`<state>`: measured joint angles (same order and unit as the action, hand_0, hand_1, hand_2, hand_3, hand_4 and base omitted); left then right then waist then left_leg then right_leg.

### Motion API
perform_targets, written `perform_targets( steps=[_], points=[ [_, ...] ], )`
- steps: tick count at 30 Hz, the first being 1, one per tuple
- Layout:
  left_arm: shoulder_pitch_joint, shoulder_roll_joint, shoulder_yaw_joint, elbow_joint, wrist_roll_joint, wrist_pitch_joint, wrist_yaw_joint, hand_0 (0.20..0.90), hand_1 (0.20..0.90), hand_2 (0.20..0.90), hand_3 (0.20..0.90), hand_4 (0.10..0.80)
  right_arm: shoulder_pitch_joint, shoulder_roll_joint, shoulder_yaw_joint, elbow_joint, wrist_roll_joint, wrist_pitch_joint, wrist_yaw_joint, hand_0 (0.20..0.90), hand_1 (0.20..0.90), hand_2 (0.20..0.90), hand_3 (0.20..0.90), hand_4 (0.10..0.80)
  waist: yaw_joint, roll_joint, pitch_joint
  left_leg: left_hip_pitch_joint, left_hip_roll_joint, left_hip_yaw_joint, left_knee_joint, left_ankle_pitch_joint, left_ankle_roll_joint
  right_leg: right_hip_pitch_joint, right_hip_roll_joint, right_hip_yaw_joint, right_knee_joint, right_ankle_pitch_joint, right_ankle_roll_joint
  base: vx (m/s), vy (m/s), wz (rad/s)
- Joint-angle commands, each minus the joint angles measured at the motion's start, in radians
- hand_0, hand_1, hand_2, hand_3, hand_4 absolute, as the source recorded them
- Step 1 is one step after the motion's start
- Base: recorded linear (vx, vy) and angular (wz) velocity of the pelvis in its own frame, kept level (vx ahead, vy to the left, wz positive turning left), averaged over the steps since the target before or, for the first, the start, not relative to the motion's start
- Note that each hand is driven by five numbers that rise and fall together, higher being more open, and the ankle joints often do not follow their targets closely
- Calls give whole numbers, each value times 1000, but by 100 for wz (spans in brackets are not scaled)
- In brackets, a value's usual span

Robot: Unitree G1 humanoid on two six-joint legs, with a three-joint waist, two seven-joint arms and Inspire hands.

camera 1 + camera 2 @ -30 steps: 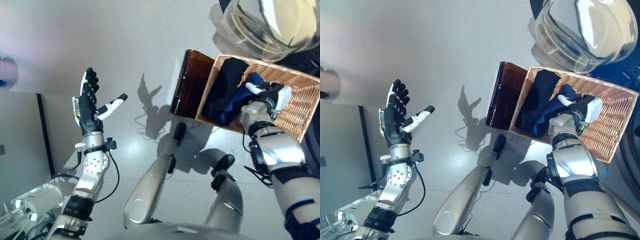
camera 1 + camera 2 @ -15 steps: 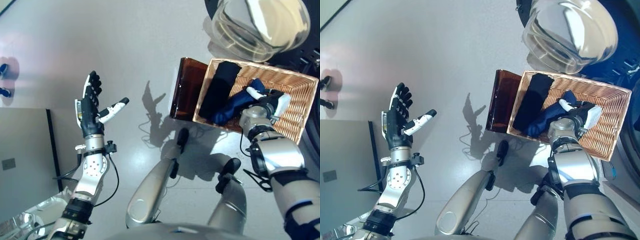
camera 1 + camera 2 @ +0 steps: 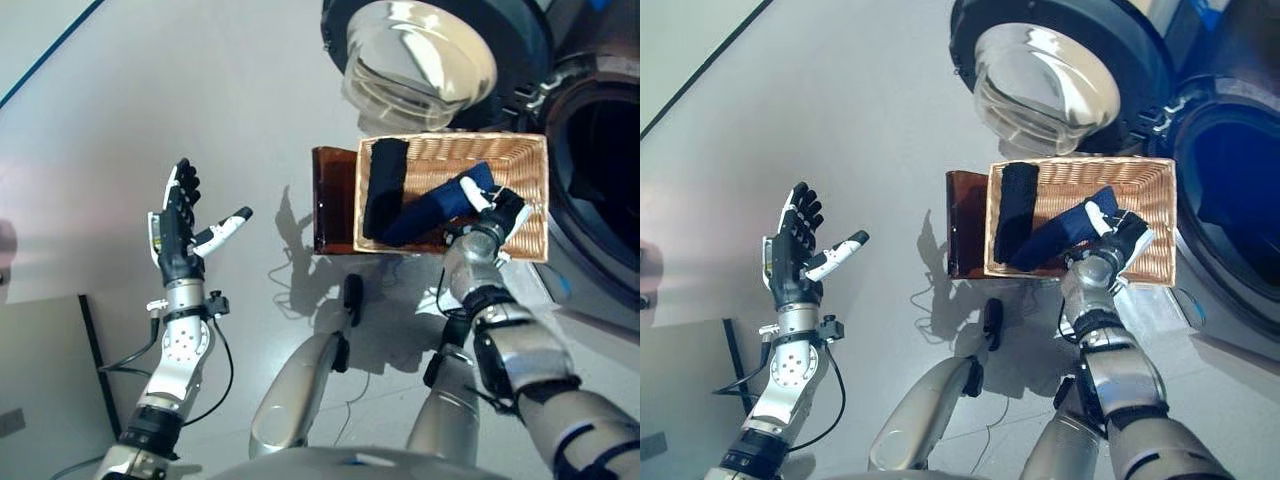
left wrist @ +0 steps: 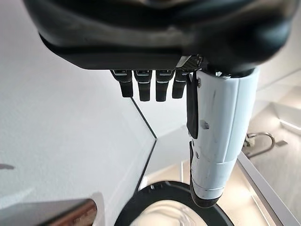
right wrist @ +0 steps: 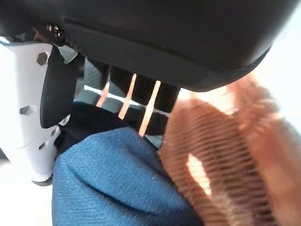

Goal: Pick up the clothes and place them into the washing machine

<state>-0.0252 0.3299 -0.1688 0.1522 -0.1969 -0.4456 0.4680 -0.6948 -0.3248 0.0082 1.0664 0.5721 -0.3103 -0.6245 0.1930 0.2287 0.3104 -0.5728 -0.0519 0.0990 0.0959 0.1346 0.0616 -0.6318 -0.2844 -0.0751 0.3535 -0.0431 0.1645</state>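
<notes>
At nine o'clock my left hand [image 3: 178, 228] hangs over bare floor, fingers spread, holding nothing, kept clear of the work. At two o'clock the wicker basket [image 3: 520, 157] holds two garments: a black one [image 3: 384, 185] and a blue garment [image 3: 435, 205]. My right hand [image 3: 497, 212] clasps the blue one, ready for the washing machine [image 3: 1230, 200] at three o'clock.

Right hand [image 5: 141, 56] grips blue cloth [image 5: 113, 188] in wicker basket [image 5: 221, 155].

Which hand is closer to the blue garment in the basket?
Right. The right hand grips the blue garment in the basket; the left hand is raised open, far away.
</notes>
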Motion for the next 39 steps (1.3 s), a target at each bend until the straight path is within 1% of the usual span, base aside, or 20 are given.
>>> perform_targets(
  steps=[1, 2, 3, 5, 8, 9, 11, 14, 16, 18, 19, 20, 21, 23, 26, 29, 34, 36, 37, 39],
  points=[
    [1, 4, 87, 3, -12, -113, 23, 900, 900, 900, 900, 800, 44, -45, -23, -135, -3, -150, -10, 200, 200, 200, 200, 300, -16, 12, -68, -38, -1, -6, 81, -115, -76, 69, 5, -8, -158, 88, -62, -24, -23, -24],
    [0, 4, 87, 4, -12, -113, 23, 900, 900, 900, 900, 800, 45, -44, -23, -138, -7, -149, -14, 200, 200, 200, 200, 300, -15, 12, -68, -38, -1, -5, 82, -116, -76, 69, 5, -7, -157, 88, -62, -26, -25, -18],
    [3, 0, 91, 6, -11, -120, 29, 900, 900, 900, 900, 800, 64, -32, -46, -197, -11, -171, -28, 200, 200, 200, 200, 300, -24, 15, -64, -38, 3, -1, 83, -116, -76, 64, 9, -3, -155, 87, -64, -25, -22, -11],
    [7, -5, 91, 10, -15, -126, 26, 900, 900, 900, 900, 800, 85, -30, -78, -235, -12, -194, -45, 200, 200, 200, 200, 300, -34, 20, -59, -43, 8, 4, 92, -118, -75, 53, 18, 4, -147, 86, -67, -38, -35, -9],
    [10, -16, 87, 28, -22, -135, 27, 900, 900, 900, 900, 800, 112, -16, -148, -324, -1, -258, -59, 200, 200, 200, 200, 300, -53, 24, -47, -41, 20, 13, 90, -115, -77, 41, 35, 13, -145, 82, -69, -44, -63, -19],
    [7, -16, 84, 34, -27, -143, 20, 900, 900, 900, 900, 800, 108, -30, -168, -314, -15, -273, -81, 200, 200, 200, 200, 300, -54, 27, -48, -39, 25, 15, 86, -112, -79, 39, 40, 14, -146, 80, -70, -30, -68, -21],
    [6, -16, 84, 34, -27, -143, 20, 900, 900, 900, 900, 800, 107, -30, -168, -314, -16, -274, -83, 200, 200, 200, 200, 300, -53, 27, -47, -38, 26, 15, 86, -112, -79, 39, 41, 14, -146, 81, -70, -15, -37, -10],
    [14, -15, 90, 17, -31, -149, 11, 900, 900, 900, 900, 800, 86, -58, -212, -291, 14, -304, -93, 200, 200, 200, 200, 300, -57, 30, -53, -37, 36, 11, 86, -113, -83, 32, 53, 15, -139, 69, -75, -19, -65, -7],
    [9, -13, 99, 10, -33, -153, 11, 900, 900, 900, 900, 800, 76, -70, -210, -289, 15, -308, -98, 200, 200, 200, 200, 300, -59, 30, -50, -50, 42, 11, 111, -120, -84, 17, 58, 15, -118, 61, -79, -52, -61, -7],
    [-8, -10, 111, -2, -25, -153, 26, 900, 900, 900, 900, 800, 55, -88, -198, -295, 18, -313, -102, 200, 200, 200, 200, 300, -77, 21, -23, -115, 59, 17, 257, -171, -82, -39, 75, 28, -5, 18, -99, -125, -109, -3],
    [-17, -10, 116, -3, -24, -154, 32, 900, 900, 900, 900, 800, 41, -93, -198, -285, 28, -316, -100, 200, 200, 200, 200, 300, -84, 17, -13, -145, 68, 18, 322, -197, -86, -67, 81, 32, 51, -4, -106, -18, -129, 9],
    [-25, -11, 123, -7, -23, -152, 35, 900, 900, 900, 900, 800, 30, -99, -197, -275, 34, -317, -101, 200, 200, 200, 200, 300, -85, 11, -14, -161, 76, 11, 384, -244, -96, -81, 87, 37, 106, -47, -107, -12, -127, 18],
    [-30, -10, 126, -11, -17, -151, 41, 900, 900, 900, 900, 800, 13, -101, -196, -261, 49, -323, -104, 200, 200, 200, 200, 300, -90, 6, -6, -180, 85, 6, 445, -270, -97, -102, 97, 39, 169, -71, -118, 13, -113, 19],
    [-40, -13, 139, -24, -15, -151, 52, 900, 900, 900, 900, 800, -16, -110, -183, -234, 65, -333, -98, 200, 200, 200, 200, 300, -98, -2, 0, -235, 102, 4, 545, -314, -108, -156, 99, 41, 262, -104, -127, -70, -94, 18],
    [-39, -6, 148, -52, 0, -147, 59, 900, 900, 900, 900, 800, -74, -135, -165, -176, 87, -334, -103, 200, 200, 200, 200, 300, -96, -14, -6, -273, 113, -1, 626, -358, -110, -189, 108, 37, 325, -134, -137, -36, -79, 3],
    [-22, 0, 149, -86, 9, -143, 58, 900, 900, 900, 900, 800, -141, -156, -145, -131, 122, -336, -100, 200, 200, 200, 200, 300, -85, -13, -4, -298, 126, -6, 675, -386, -105, -219, 115, 33, 365, -151, -143, -10, -48, 0],
    [0, 11, 144, -102, 5, -145, 58, 900, 900, 900, 900, 800, -212, -180, -148, -115, 160, -349, -120, 200, 200, 200, 200, 300, -72, -4, 1, -310, 127, -3, 672, -391, -102, -240, 121, 32, 376, -161, -147, 12, -23, -4],
    [13, 25, 129, -112, -7, -150, 51, 900, 900, 900, 900, 800, -279, -230, -151, -78, 177, -343, -140, 200, 200, 200, 200, 300, -56, 11, -3, -312, 117, -4, 640, -375, -103, -246, 119, 30, 365, -161, -147, 29, -28, 1],
    [12, 24, 129, -112, -9, -150, 51, 900, 900, 900, 900, 800, -284, -234, -150, -73, 180, -342, -138, 200, 200, 200, 200, 300, -56, 12, -3, -312, 116, -4, 639, -374, -103, -246, 118, 30, 364, -160, -147, 23, -13, 9],
    [19, 35, 129, -131, -15, -158, 50, 900, 900, 900, 900, 800, -347, -293, -117, -30, 203, -319, -121, 200, 200, 200, 200, 300, -37, 23, -6, -311, 109, -6, 609, -356, -103, -255, 114, 28, 357, -158, -147, 13, -13, 8]
  ],
)
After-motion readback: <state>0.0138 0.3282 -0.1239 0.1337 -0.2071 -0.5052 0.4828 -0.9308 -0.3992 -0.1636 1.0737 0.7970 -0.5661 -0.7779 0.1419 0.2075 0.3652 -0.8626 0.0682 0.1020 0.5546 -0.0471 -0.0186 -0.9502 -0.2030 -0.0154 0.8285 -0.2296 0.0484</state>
